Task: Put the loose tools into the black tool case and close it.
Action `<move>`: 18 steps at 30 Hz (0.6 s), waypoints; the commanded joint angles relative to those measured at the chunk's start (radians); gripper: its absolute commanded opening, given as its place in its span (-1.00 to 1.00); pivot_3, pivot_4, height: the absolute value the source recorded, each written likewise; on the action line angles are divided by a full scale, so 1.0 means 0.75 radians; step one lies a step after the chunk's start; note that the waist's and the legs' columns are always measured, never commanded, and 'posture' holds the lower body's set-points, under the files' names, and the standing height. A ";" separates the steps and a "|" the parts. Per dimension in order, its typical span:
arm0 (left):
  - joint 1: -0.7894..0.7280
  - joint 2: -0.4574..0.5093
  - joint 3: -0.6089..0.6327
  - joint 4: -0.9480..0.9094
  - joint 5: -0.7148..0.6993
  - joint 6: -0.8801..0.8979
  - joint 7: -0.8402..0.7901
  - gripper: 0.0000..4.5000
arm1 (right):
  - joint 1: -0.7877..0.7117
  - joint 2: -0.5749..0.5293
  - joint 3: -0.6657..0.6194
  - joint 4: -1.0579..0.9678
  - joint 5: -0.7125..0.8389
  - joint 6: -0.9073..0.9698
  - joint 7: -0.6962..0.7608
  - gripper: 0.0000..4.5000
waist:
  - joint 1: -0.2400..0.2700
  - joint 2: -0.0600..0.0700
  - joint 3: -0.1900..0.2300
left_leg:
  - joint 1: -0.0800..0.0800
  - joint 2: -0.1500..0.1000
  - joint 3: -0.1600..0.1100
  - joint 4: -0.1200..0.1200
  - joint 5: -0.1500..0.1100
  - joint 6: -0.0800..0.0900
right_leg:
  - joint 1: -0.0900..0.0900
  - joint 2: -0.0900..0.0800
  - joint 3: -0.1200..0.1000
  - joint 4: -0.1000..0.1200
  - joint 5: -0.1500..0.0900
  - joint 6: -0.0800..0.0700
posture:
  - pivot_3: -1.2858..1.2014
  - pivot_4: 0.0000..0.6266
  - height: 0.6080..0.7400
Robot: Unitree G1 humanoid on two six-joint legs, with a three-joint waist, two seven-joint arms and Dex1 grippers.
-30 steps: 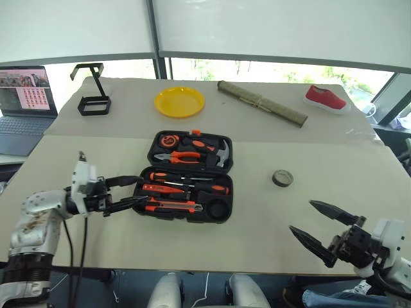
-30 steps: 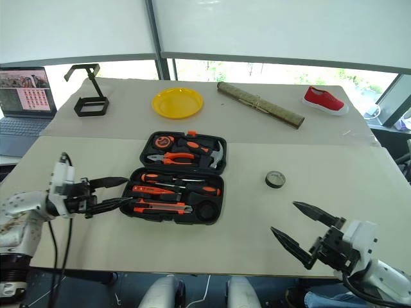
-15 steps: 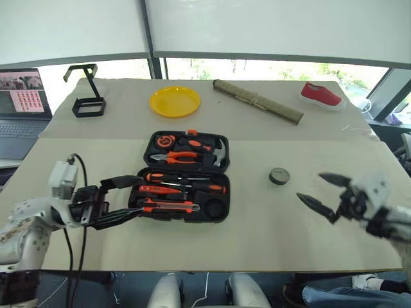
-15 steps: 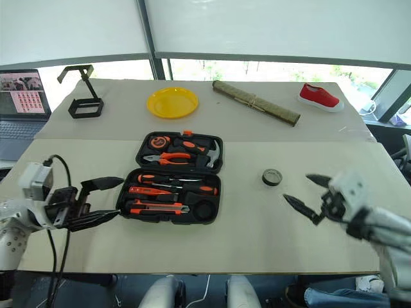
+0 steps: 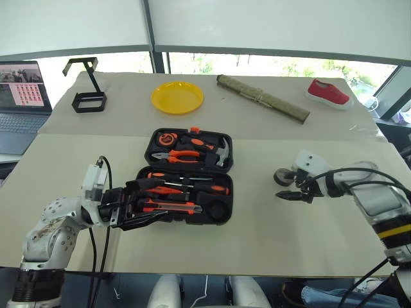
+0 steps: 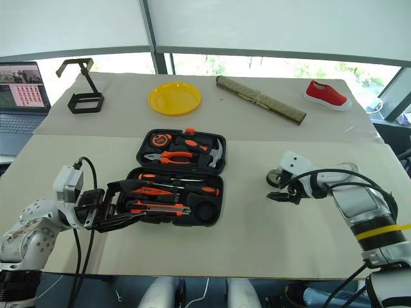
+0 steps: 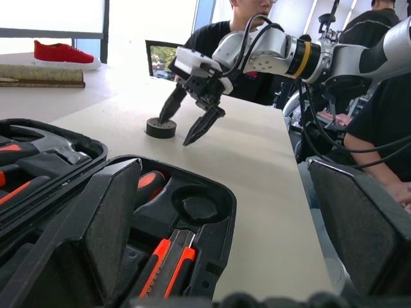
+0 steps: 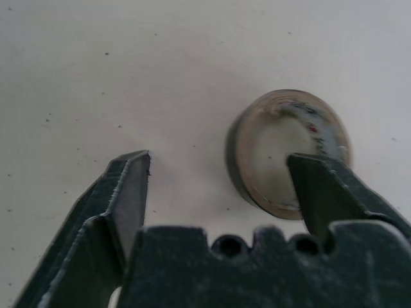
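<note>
The black tool case (image 5: 226,168) lies open mid-table. Its far half holds pliers, a hammer and a tape measure. Its near half holds black-and-orange screwdrivers (image 5: 192,188) and the orange-black utility knife (image 5: 172,206). A round recess (image 5: 217,208) next to them is bare. My left gripper (image 5: 157,200) is open at the case's left end, one finger over the tools and the other along the front edge. The small grey roll (image 5: 282,174) lies on the table right of the case. My right gripper (image 8: 218,173) is open and pointing down at the roll, one fingertip (image 8: 314,183) over it and the other beside it.
At the back of the table are a yellow plate (image 5: 178,97), a black wire stand (image 5: 87,86), a rolled mat (image 5: 262,107) and a red shoe (image 5: 328,94). A laptop (image 5: 19,96) sits at far left. People in dark clothes (image 7: 379,115) stand beyond the table's right side.
My right gripper has swung forward and left to the grey roll and tipped downward, its fingers narrowing. My left gripper has moved right to the case's left end.
</note>
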 commanded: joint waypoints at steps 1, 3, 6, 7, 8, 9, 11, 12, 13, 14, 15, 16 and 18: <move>0.012 0.020 0.029 -0.054 0.016 -0.096 -0.049 1.00 | -0.055 0.027 -0.001 0.060 -0.055 -0.031 -0.003 -0.04 | -0.001 0.000 0.000 | 0.001 0.000 0.000 0.000 0.000 0.000 | 0.001 0.000 0.000 0.000 0.000 0.000 | 0.03 -0.52 1.00; 0.025 0.039 0.026 -0.072 0.016 -0.092 -0.061 1.00 | -0.063 0.038 -0.002 0.074 -0.059 -0.051 0.022 -0.37 | -0.001 0.000 0.000 | 0.001 0.000 0.000 0.000 0.000 0.000 | 0.001 0.000 0.000 0.000 0.000 0.000 | 0.03 -0.52 1.00; 0.043 0.064 0.016 -0.089 0.018 -0.093 -0.082 1.00 | -0.060 0.047 -0.004 0.081 -0.061 -0.085 0.058 -0.83 | -0.001 0.000 0.000 | 0.001 0.000 0.000 0.000 0.000 0.000 | 0.001 0.000 0.000 0.000 0.000 0.000 | 0.03 -0.52 1.00; 0.048 0.069 0.017 -0.089 0.019 -0.094 -0.085 1.00 | -0.060 0.054 -0.010 0.079 -0.053 -0.089 0.069 -0.97 | -0.001 0.000 0.000 | 0.001 0.000 0.000 0.000 0.000 0.000 | 0.001 0.000 0.000 0.000 0.000 0.000 | 0.03 -0.52 1.00; 0.053 0.074 0.023 -0.089 0.015 -0.093 -0.086 1.00 | -0.064 0.057 -0.014 0.067 -0.036 -0.083 0.097 -0.99 | -0.001 0.000 0.000 | 0.002 0.000 0.000 0.000 0.000 0.000 | 0.001 0.000 0.000 0.000 0.001 0.000 | 0.03 -0.52 1.00; 0.056 0.079 0.028 -0.087 0.012 -0.092 -0.089 1.00 | -0.070 0.057 -0.013 0.050 -0.015 -0.079 0.141 -0.99 | -0.003 0.000 0.000 | 0.002 0.000 0.000 0.000 0.000 0.000 | 0.001 0.000 0.000 0.000 0.001 0.000 | 0.03 -0.52 1.00; 0.065 0.089 0.042 -0.079 0.006 -0.098 -0.105 1.00 | -0.083 0.064 -0.024 -0.055 0.065 0.011 0.226 -0.99 | -0.003 0.000 0.000 | 0.002 0.001 0.000 0.000 0.000 0.000 | 0.001 0.000 0.000 0.001 0.001 0.000 | 0.03 -0.52 1.00; 0.069 0.094 0.048 -0.072 0.006 -0.102 -0.114 1.00 | -0.097 0.082 -0.035 -0.122 0.109 0.084 0.241 -0.99 | -0.005 0.001 0.000 | 0.001 0.001 0.000 0.000 0.000 0.000 | 0.001 0.001 0.000 0.001 0.001 0.000 | 0.03 -0.52 1.00; 0.072 0.098 0.054 -0.056 0.017 -0.122 -0.132 1.00 | -0.124 0.117 -0.042 -0.220 0.186 0.220 0.250 -0.99 | -0.007 0.001 0.000 | 0.001 0.001 0.000 0.000 0.000 0.000 | 0.000 0.001 0.000 0.001 0.001 0.000 | 0.03 -0.52 1.00; 0.076 0.110 0.054 -0.040 0.028 -0.132 -0.153 1.00 | -0.147 0.145 -0.037 -0.306 0.243 0.327 0.258 -0.99 | -0.013 0.001 0.001 | 0.001 0.001 0.000 0.000 0.000 0.000 | 0.000 0.001 0.000 0.001 0.001 0.000 | 0.03 -0.52 1.00; 0.078 0.116 0.054 -0.019 0.043 -0.153 -0.169 1.00 | -0.167 0.173 -0.020 -0.388 0.287 0.411 0.262 -0.99 | -0.019 0.001 0.001 | 0.001 0.002 0.000 0.000 0.000 0.000 | 0.000 0.002 0.000 0.001 0.001 -0.001 | 0.03 -0.52 1.00; 0.079 0.121 0.053 -0.002 0.054 -0.169 -0.180 1.00 | -0.181 0.201 -0.006 -0.459 0.322 0.483 0.253 -0.99 | -0.025 0.002 0.001 | 0.001 0.003 -0.001 0.000 0.000 0.000 | -0.001 0.002 0.000 0.002 0.001 -0.002 | 0.03 -0.52 1.00; 0.088 0.132 0.056 0.036 0.079 -0.211 -0.207 1.00 | -0.206 0.283 0.021 -0.569 0.367 0.618 0.182 -0.99 | -0.018 0.002 0.001 | 0.001 0.003 -0.003 0.000 0.000 0.000 | -0.002 0.003 -0.001 0.003 0.001 -0.002 | 0.03 -0.52 1.00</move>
